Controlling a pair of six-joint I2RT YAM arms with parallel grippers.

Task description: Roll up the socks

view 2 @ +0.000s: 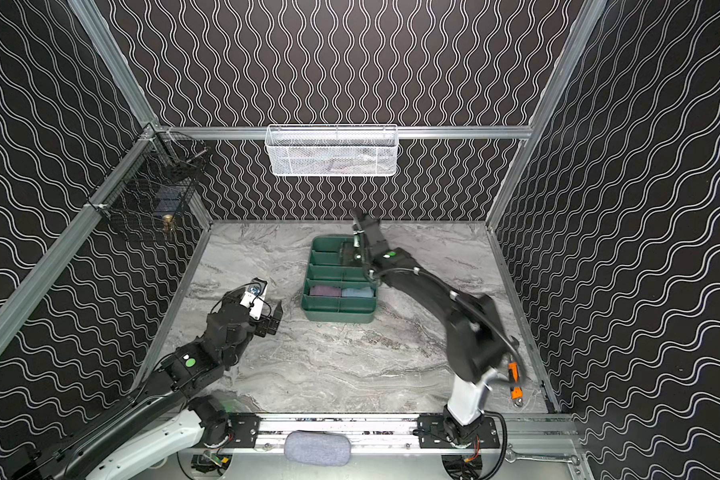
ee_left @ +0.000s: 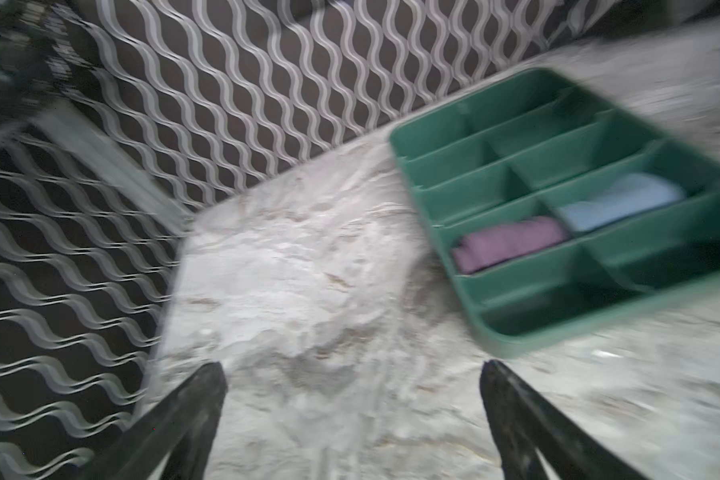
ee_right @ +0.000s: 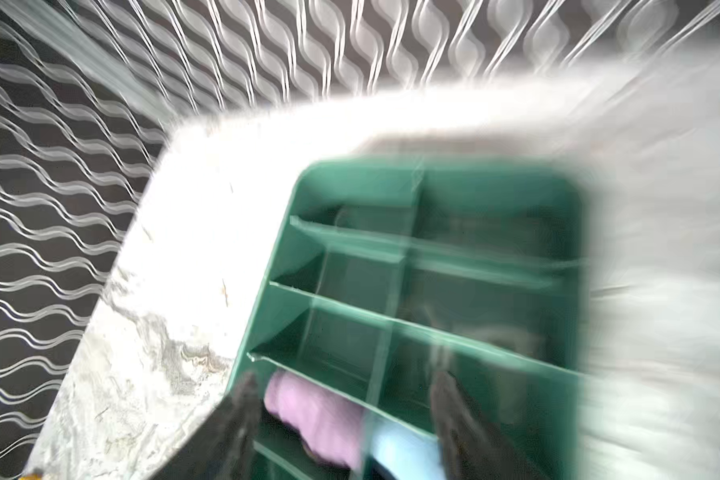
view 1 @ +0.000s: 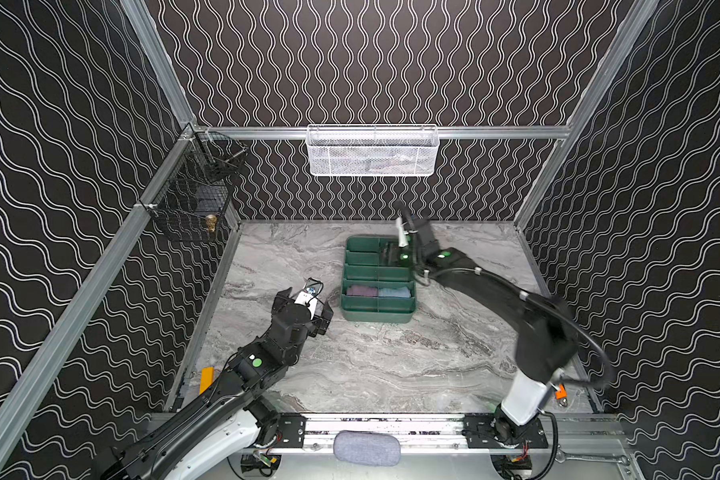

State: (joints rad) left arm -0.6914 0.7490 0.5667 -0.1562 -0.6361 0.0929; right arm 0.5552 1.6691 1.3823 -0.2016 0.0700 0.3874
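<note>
In both top views the purple ribbed sock (view 1: 361, 290) and the light blue ribbed sock (view 1: 393, 292) lie rolled, side by side, in the green plastic divided tray (view 1: 377, 316), second row from its near edge. The left gripper (view 1: 306, 306) hovers just beside the tray, and the right gripper (view 1: 393, 254) hangs over the tray's far compartments.

Left wrist view: the fingers (ee_left: 208, 390) are wide apart, with nothing between them.

Right wrist view, blurred: the fingers (ee_right: 246, 403) are spread above the tray and empty.

Both socks look soft, light and springy. They stay rolled without being pinched across the bundle's middle.
</note>
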